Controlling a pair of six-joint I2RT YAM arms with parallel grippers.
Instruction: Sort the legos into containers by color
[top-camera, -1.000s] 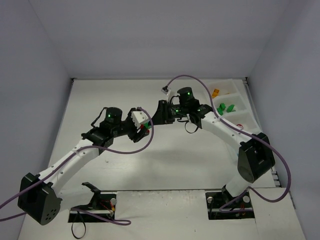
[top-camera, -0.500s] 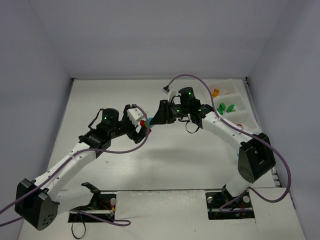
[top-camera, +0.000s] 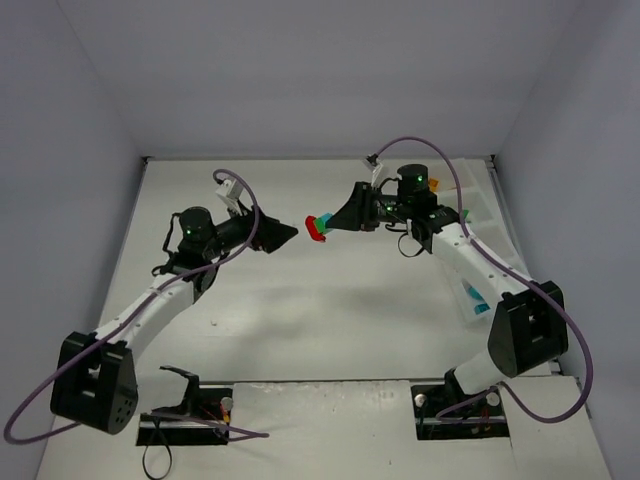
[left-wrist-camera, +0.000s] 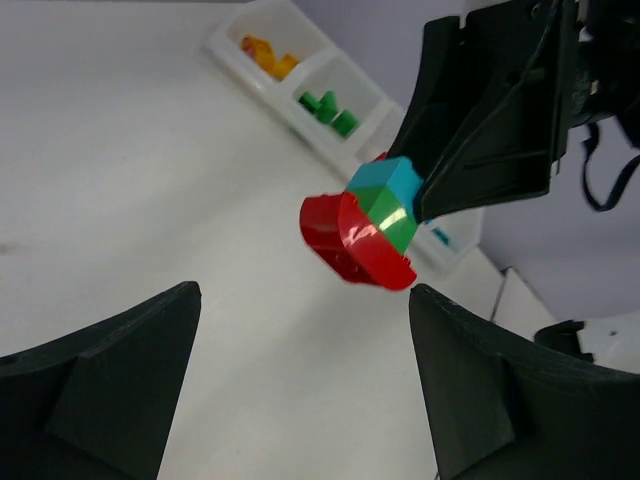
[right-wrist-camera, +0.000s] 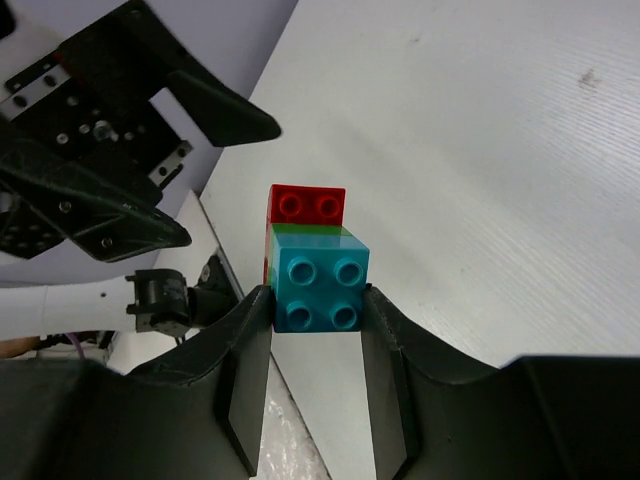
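Note:
My right gripper (top-camera: 334, 222) is shut on a teal brick (right-wrist-camera: 318, 280) that tops a stack of teal, green and red legos (top-camera: 320, 228), held in the air above the table. The red brick (right-wrist-camera: 307, 205) sticks out past the fingertips. My left gripper (top-camera: 284, 234) is open and empty, just left of the stack and pointing at it. In the left wrist view the stack (left-wrist-camera: 365, 225) floats between and beyond my open left fingers (left-wrist-camera: 120, 350). The translucent tray (top-camera: 482, 215) lies at the right, holding orange (left-wrist-camera: 268, 55), green (left-wrist-camera: 328, 105) and teal (top-camera: 478, 300) bricks.
The tray runs along the right wall of the white enclosure. Purple cables loop off both arms. The arm bases and black mounts sit at the near edge.
The two grippers, close together over the table's middle before, have pulled apart. The left one let go, rose and turned; the right one moved right, keeping the stack.

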